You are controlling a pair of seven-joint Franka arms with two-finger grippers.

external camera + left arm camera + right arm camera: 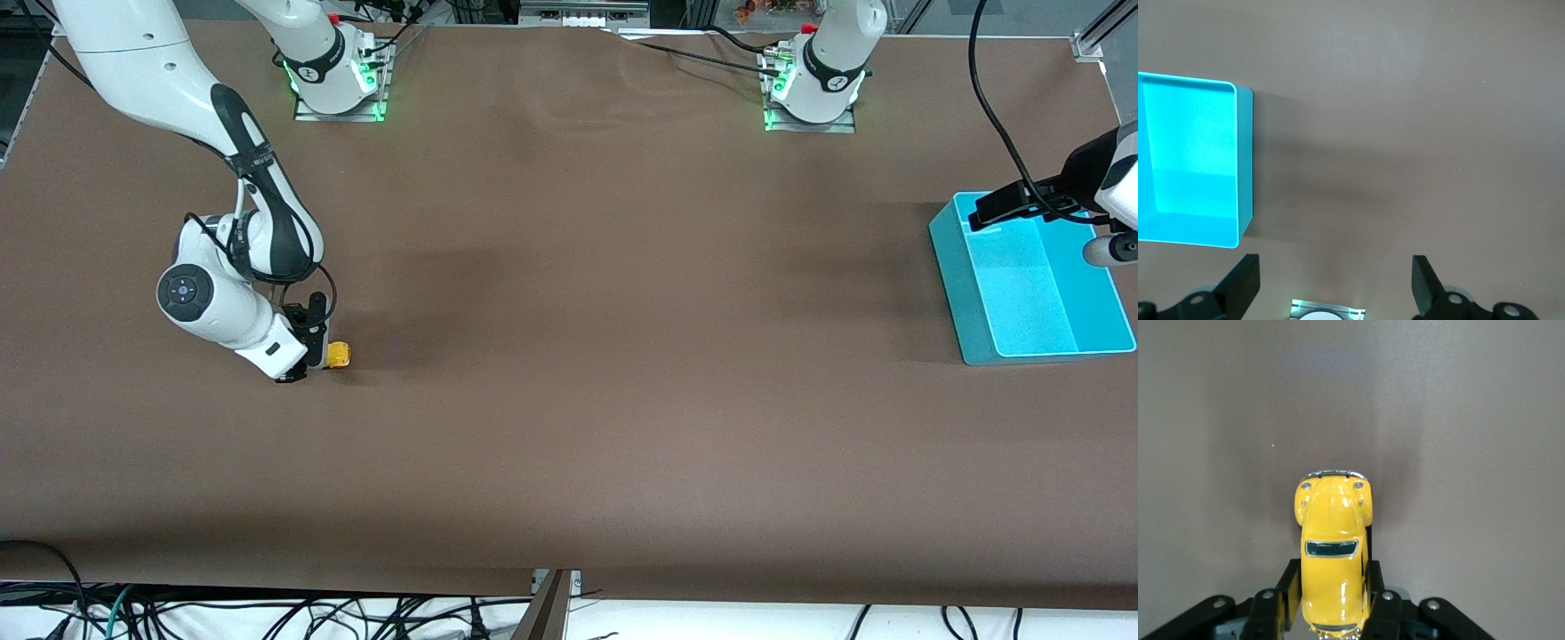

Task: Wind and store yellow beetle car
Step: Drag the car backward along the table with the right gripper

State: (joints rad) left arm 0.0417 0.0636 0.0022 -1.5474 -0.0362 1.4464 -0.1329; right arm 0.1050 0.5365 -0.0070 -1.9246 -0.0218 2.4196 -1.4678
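Brown matting covers the whole table (569,427). From the front camera we see the right gripper (313,360) low at the right arm's end of the table, with the yellow car (338,356) poking out of it toward the table's middle. A teal bin (949,267) sits well apart at the left arm's end, and the left gripper (1022,200) hangs over that bin's rim, waiting.

Through the left wrist camera we see the left gripper (1335,280) with its fingers (1241,283) spread wide, nothing between them, and the bin (1245,167) below and to one side.

Through the right wrist camera the right gripper (1335,603) is pinching the car (1333,547) by its flanks at the rear half, fingers (1288,590) pressed to each side. The car's long axis runs straight out along the gripper's reach, nose away from the wrist. We judge the coming pull-back must follow that axis, wheels kept on the mat. The right arm is far nearer.
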